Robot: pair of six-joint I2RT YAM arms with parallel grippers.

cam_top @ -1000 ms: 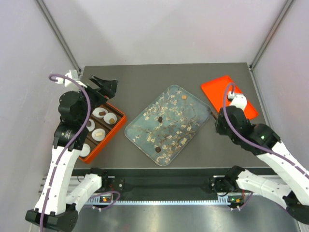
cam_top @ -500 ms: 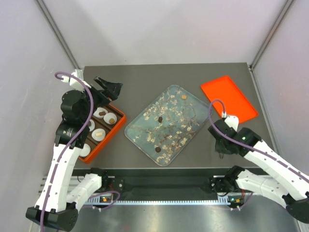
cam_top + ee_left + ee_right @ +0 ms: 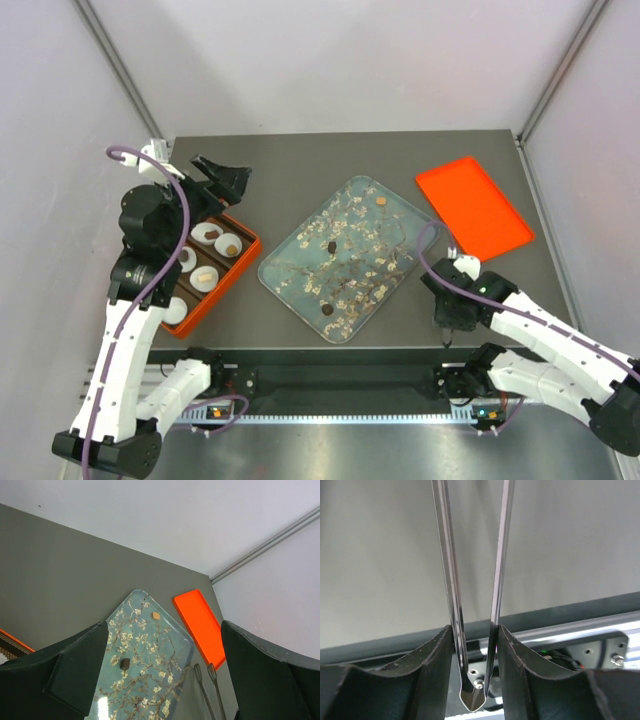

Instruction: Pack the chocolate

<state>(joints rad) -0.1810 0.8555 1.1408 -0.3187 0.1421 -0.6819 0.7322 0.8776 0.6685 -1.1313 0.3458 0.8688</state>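
Small chocolate pieces lie on the clear blossom-print tray (image 3: 300,275): a dark one (image 3: 330,246), another dark one (image 3: 327,310) and a caramel one (image 3: 381,201). The left wrist view shows the dark piece (image 3: 125,663) and the caramel piece (image 3: 156,615). At least three more pieces (image 3: 228,243) sit in white paper cups inside the orange box (image 3: 243,262). My left gripper (image 3: 222,178) is open and empty above the box's far end. My right gripper (image 3: 445,318) is shut on metal tongs (image 3: 500,555) near the table's front edge. The tong tips (image 3: 204,672) reach toward the tray's right corner.
An orange lid (image 3: 472,205) lies at the back right, also seen in the left wrist view (image 3: 202,627). One white cup in the box looks empty. Pale blossoms are printed on the tray. The front rail (image 3: 600,640) runs below the right gripper.
My right arm has swung from beside the orange lid toward the table's front edge, carrying the tongs. My left gripper has barely shifted.
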